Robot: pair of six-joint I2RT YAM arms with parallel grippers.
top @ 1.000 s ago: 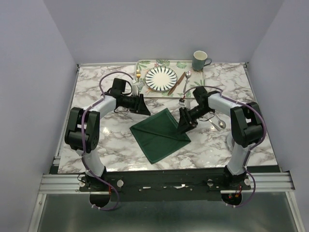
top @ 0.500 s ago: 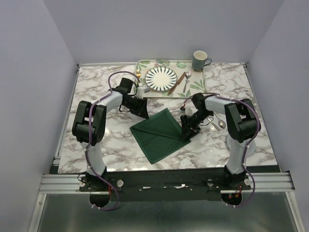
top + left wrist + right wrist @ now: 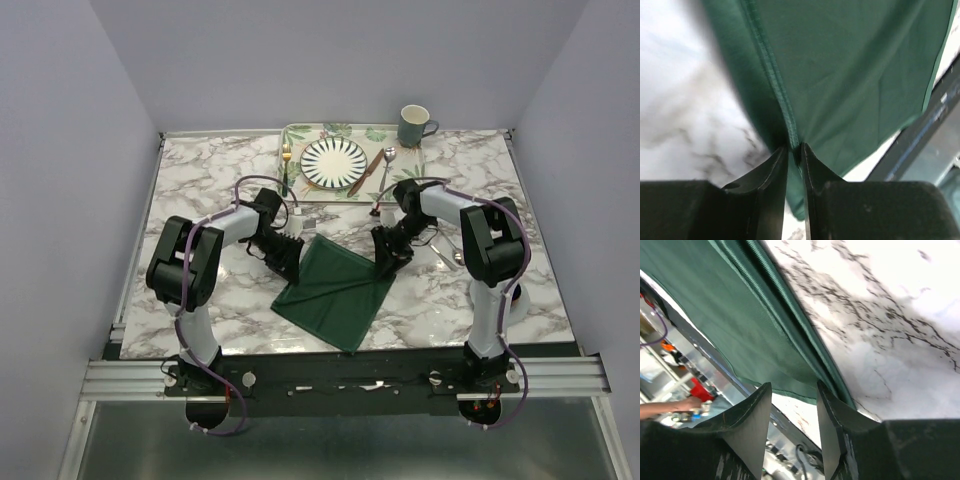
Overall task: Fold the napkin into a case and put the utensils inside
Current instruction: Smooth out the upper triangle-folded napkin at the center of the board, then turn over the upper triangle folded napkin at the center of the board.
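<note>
At the middle of the worktop the napkin lies partly folded, so folding is in hand; some utensils wait on the tray, upper centre. The left pincer is slightly open at the hem. The right pincer gapes, the cloth edge beside one finger. Next, probably: grip the napkin's edge.

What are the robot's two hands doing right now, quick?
Left end effector: slightly open, at the napkin's hem.
Right end effector: open, with the napkin's edge beside one finger, not clamped.
</note>
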